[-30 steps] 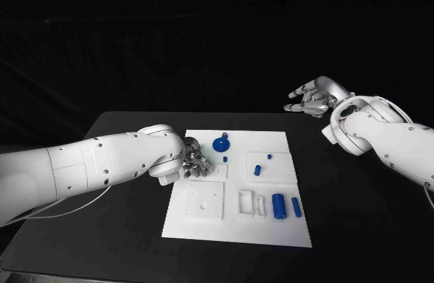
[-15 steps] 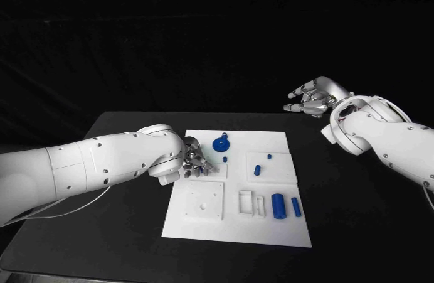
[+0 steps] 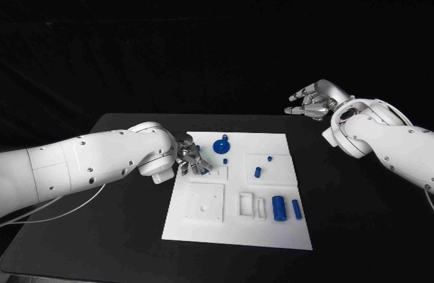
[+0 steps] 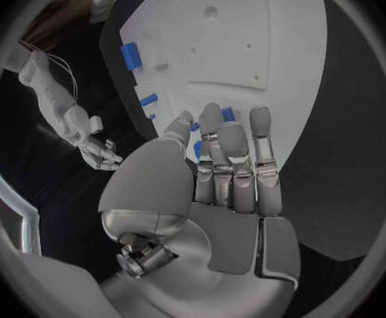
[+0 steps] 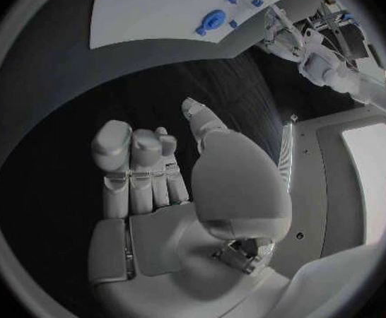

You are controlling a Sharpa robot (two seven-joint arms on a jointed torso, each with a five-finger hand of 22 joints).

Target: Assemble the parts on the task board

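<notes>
The task board [image 3: 237, 228], a flat white plate that looks hard and smooth, is laid in the middle of the black counter [image 3: 118, 245]. Small blue parts are seen on it. A round blue part with a little stalk [image 3: 221, 145] sits just past the fingers of the left robot hand [image 3: 192, 160]. A tiny blue peg [image 3: 225, 160] is right beside those fingers. A short blue pin [image 3: 258, 170] is a bit further off. A thick blue cylinder [image 3: 278, 206] and a thinner blue bar [image 3: 296, 207] are placed nearer the robot, beside white frames that stick up from the board.

The left robot hand is held low over the board with its fingers close together and bent down. Whether anything is pinched cannot be told. The right robot hand [image 3: 313, 101] is held up in the air, well apart from the board, with its fingers loosely spread and nothing in it.

The step looks like a lift away from a small part near the left fingers. A careful move back from the board would be needed next, since the pieces are tiny and smooth and could slip or roll
</notes>
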